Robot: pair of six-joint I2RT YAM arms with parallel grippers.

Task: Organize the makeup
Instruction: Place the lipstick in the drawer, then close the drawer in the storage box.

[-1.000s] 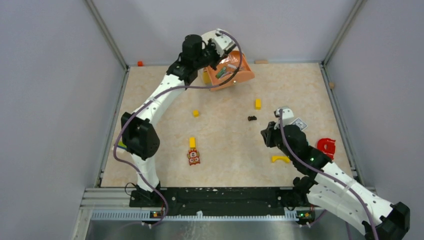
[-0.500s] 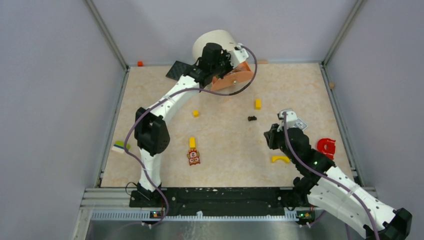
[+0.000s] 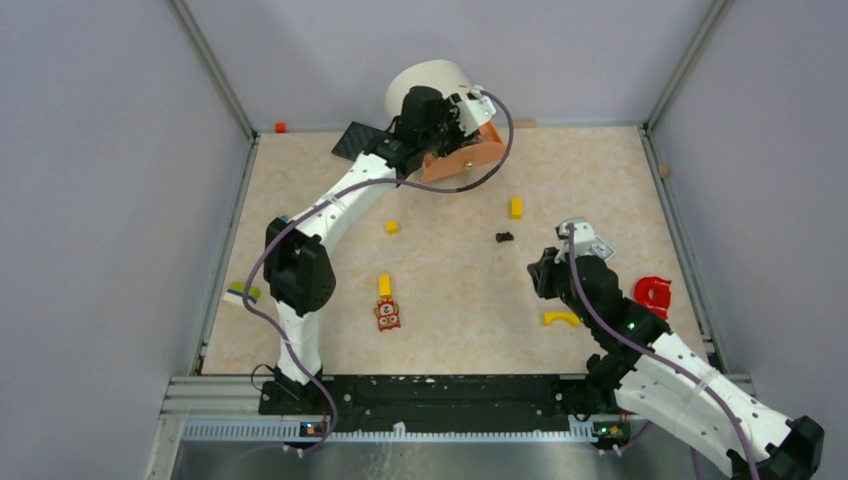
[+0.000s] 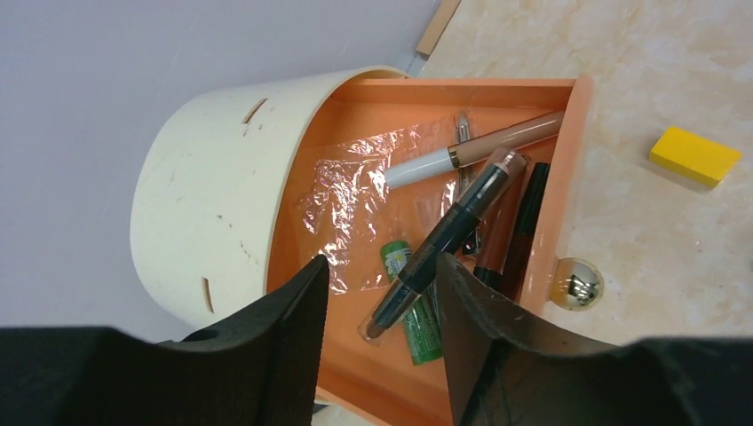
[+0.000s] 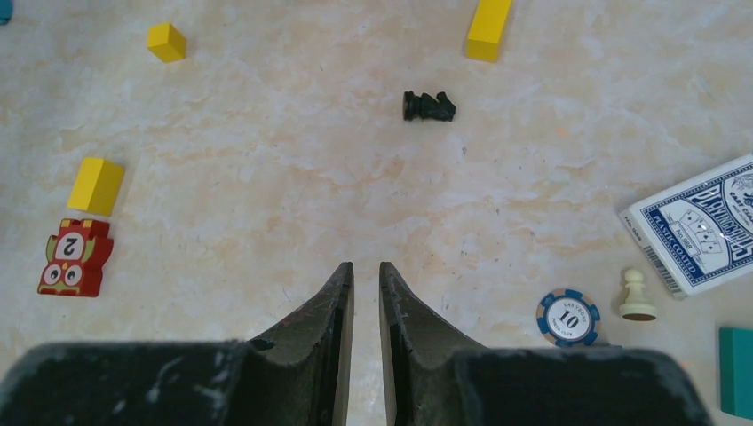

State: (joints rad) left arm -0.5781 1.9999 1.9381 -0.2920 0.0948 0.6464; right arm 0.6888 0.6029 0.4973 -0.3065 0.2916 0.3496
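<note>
An orange drawer (image 4: pixel 568 160) stands pulled out of a cream round organizer (image 4: pixel 213 186) at the table's far edge. Makeup lies inside it: a dark blue stick (image 4: pixel 453 231), a white and tan pencil (image 4: pixel 471 153), a green tube (image 4: pixel 424 333), a brown stick (image 4: pixel 497 244) and a black stick (image 4: pixel 531 213), on crumpled clear film. My left gripper (image 4: pixel 380 259) hovers over the drawer (image 3: pixel 470 157), open, with the dark blue stick lying loose below its jaws. My right gripper (image 5: pixel 366 264) hangs low over bare table at the right, shut and holding nothing.
A black flat square (image 3: pixel 355 140) lies left of the organizer (image 3: pixel 430 78). Yellow blocks (image 3: pixel 516 207) (image 3: pixel 392 226) (image 3: pixel 384 285), an owl tile (image 3: pixel 387 315) and a small black piece (image 3: pixel 504 237) dot the middle. Playing cards (image 5: pixel 701 222), a poker chip (image 5: pixel 568 317) and a pawn (image 5: pixel 636 295) sit right.
My left arm swung right over the drawer, uncovering the black square, and its jaws have since parted. The right arm barely shifted.
</note>
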